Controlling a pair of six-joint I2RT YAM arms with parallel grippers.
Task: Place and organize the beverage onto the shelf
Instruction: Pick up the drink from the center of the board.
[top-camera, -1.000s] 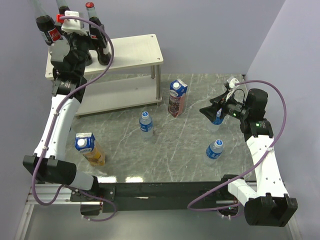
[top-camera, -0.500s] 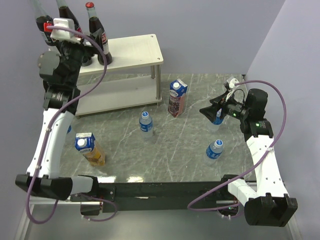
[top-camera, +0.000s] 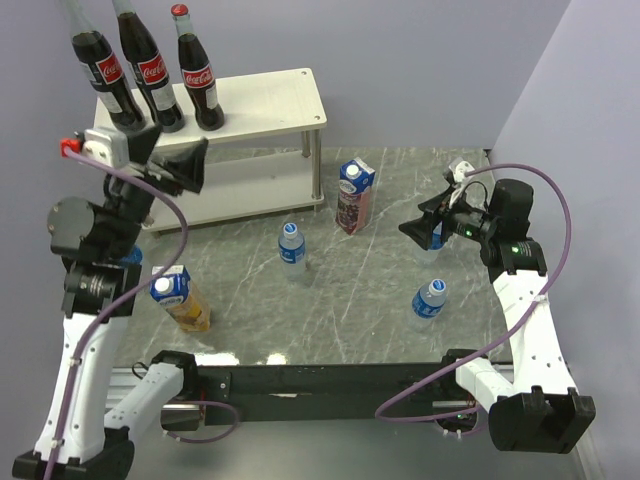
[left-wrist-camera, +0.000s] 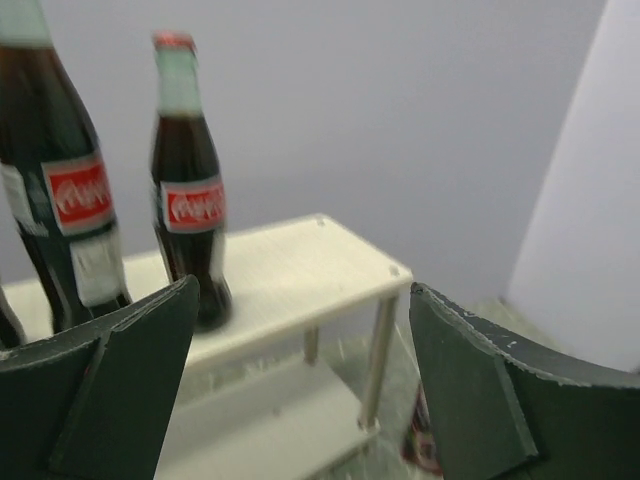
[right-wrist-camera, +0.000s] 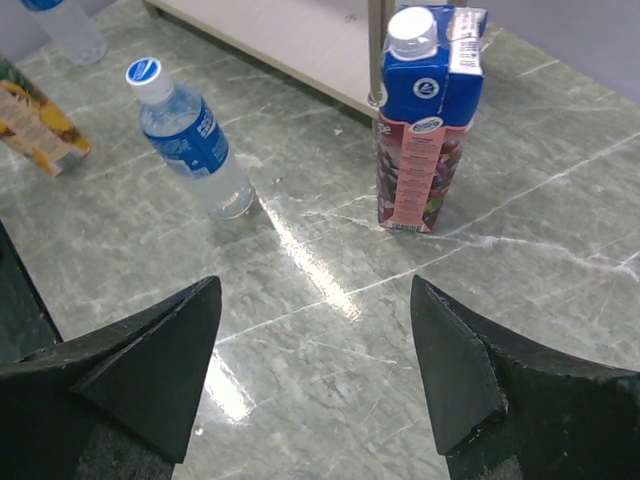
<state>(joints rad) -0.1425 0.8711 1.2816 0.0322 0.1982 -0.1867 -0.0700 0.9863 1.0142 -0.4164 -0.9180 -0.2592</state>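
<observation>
While hovering spread, empty: left gripper (top-camera: 188, 165) upper left, right gripper (top-camera: 412, 228) centre right. Standing atop shelf (top-camera: 270, 95) upper left: cola bottles (top-camera: 150, 70). Sitting scattered mid-frame on grey marble table (top-camera: 340, 300), lilac walls (top-camera: 400, 70) around: water bottles (top-camera: 292, 248), cartons (top-camera: 353, 195).

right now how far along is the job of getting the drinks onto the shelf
Done: three cola bottles stand on the top board of the shelf. In hand: nothing; the left end effector and right end effector are both open and empty. Left: the purple carton, the yellow carton and the water bottles, another at the right, are on the table.
</observation>
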